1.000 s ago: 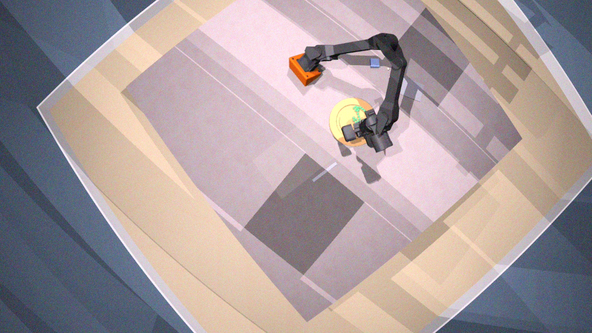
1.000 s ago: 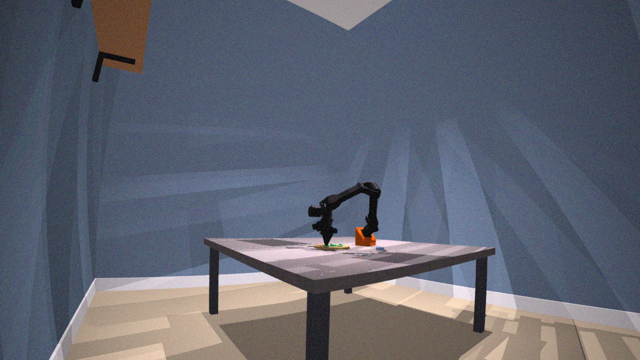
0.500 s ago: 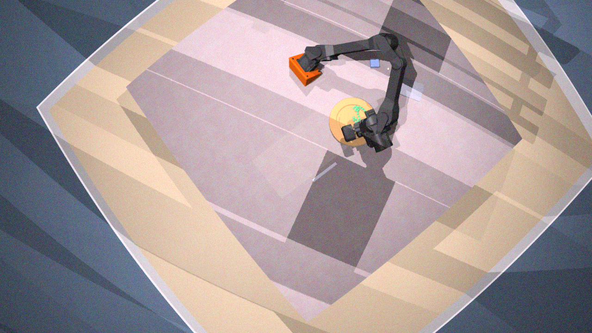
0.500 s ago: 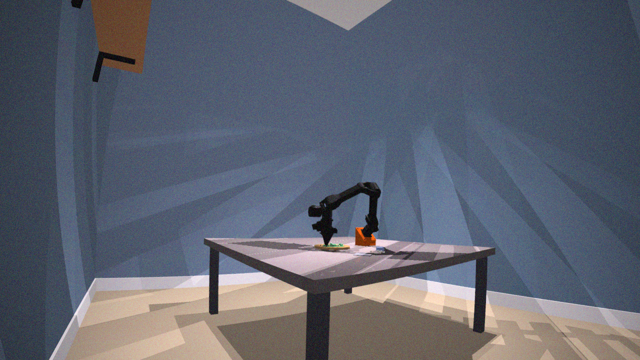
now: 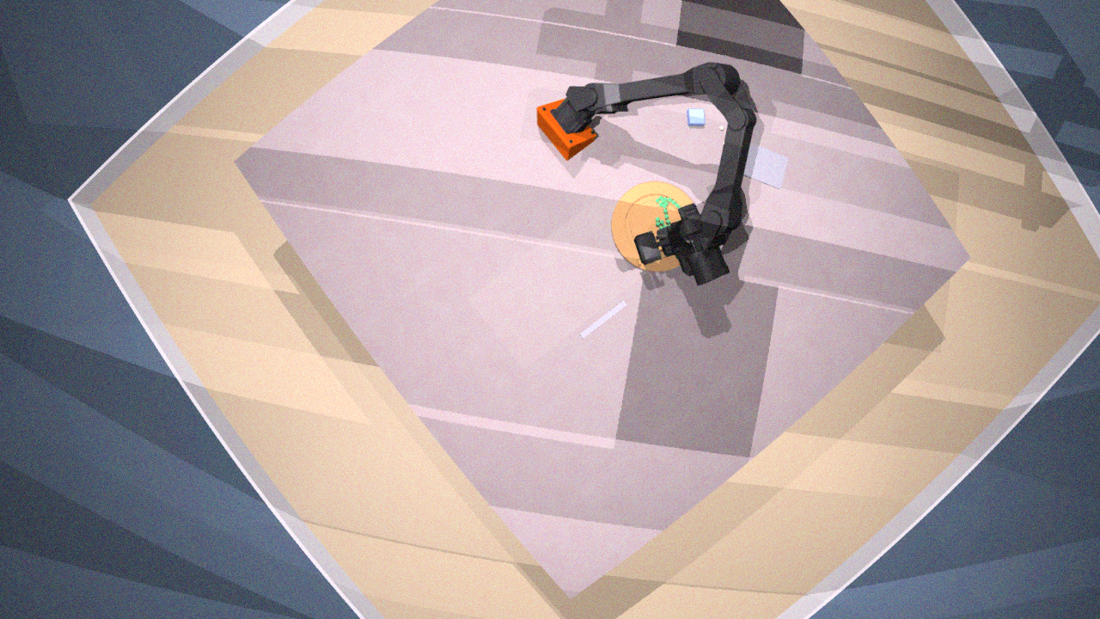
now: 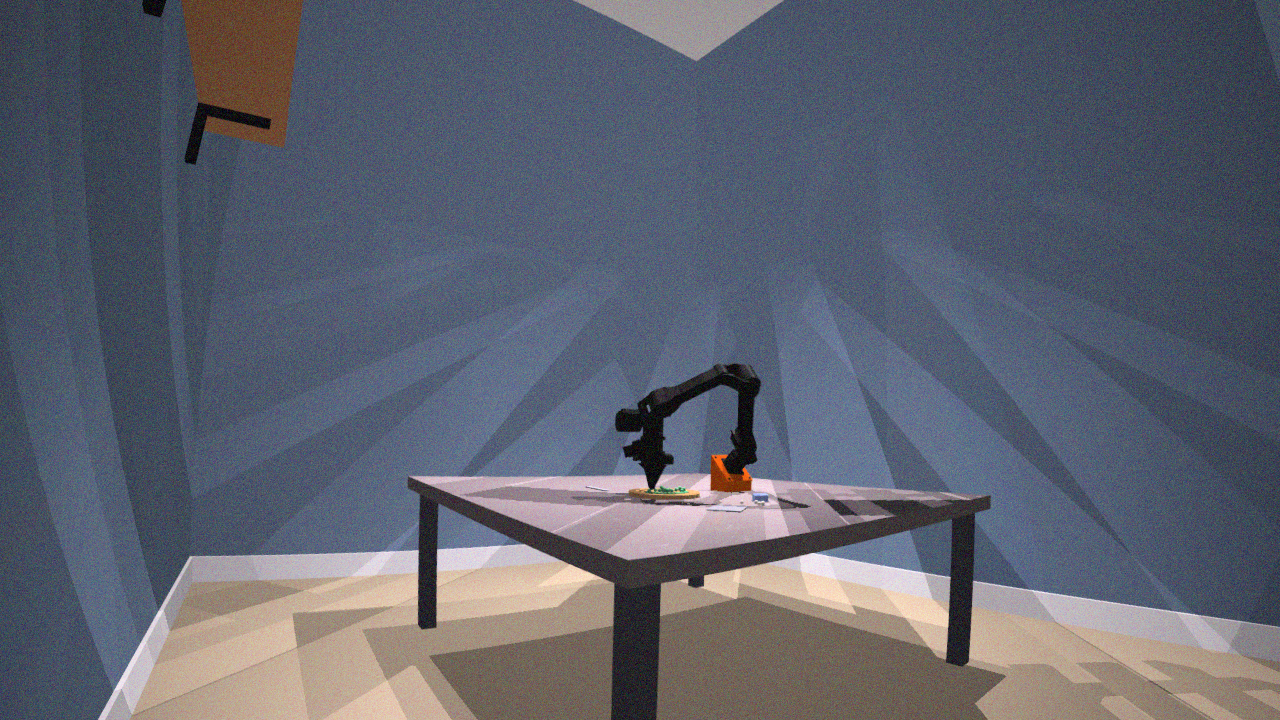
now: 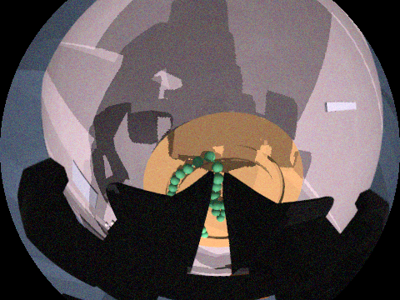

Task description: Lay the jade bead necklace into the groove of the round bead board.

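The jade bead necklace [image 5: 666, 203] [image 6: 677, 489] [image 7: 179, 174] lies bunched on the round bead board [image 5: 623, 219] [image 7: 293, 179]. In the wrist view one strand curves along the board's left side, and another runs back between the fingers to a small clump near the middle. The groove's right side shows no beads. My gripper [image 6: 652, 488] [image 7: 218, 177] is shut on the necklace, with beads between the nearly closed fingertips, low over the board. The fingers hide part of the necklace in the wrist view, and the arm hides the board's right side in the top view.
The arm's orange base [image 5: 569, 146] [image 6: 729, 474] stands behind the board. A small blue block [image 5: 695, 117] [image 6: 759, 497] lies inside the arm's bend, and a pale flat square [image 5: 771, 168] lies beyond the arm. A white strip [image 5: 602, 319] [image 7: 341, 107] lies on the table on the other side.
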You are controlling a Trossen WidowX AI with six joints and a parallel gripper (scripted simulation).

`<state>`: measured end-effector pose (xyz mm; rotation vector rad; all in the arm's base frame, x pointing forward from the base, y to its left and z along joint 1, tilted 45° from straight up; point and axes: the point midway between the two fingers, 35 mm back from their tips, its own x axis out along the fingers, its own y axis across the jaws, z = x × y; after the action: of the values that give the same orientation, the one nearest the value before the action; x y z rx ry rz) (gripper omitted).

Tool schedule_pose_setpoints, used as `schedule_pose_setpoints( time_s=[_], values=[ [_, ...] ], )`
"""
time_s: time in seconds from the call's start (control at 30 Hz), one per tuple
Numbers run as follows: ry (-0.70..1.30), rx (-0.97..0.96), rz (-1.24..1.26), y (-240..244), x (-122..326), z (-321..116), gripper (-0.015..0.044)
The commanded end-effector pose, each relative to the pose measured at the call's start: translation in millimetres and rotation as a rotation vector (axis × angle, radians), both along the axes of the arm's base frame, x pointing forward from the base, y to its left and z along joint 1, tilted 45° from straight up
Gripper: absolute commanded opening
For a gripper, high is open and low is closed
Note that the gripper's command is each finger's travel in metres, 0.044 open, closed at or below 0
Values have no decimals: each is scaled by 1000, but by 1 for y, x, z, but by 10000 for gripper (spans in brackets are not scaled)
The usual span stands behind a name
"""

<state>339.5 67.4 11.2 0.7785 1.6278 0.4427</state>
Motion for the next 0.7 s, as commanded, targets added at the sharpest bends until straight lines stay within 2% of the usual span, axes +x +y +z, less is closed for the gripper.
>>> schedule_pose_setpoints(
  time_s=[0.0, 0.57, 0.67],
  values=[
    [-4, -1, 1, -6, 7, -5, 0],
    [-4, -1, 1, -7, 16, -19, 0],
    [-12, -1, 3, -9, 18, -16, 79]
  ],
)
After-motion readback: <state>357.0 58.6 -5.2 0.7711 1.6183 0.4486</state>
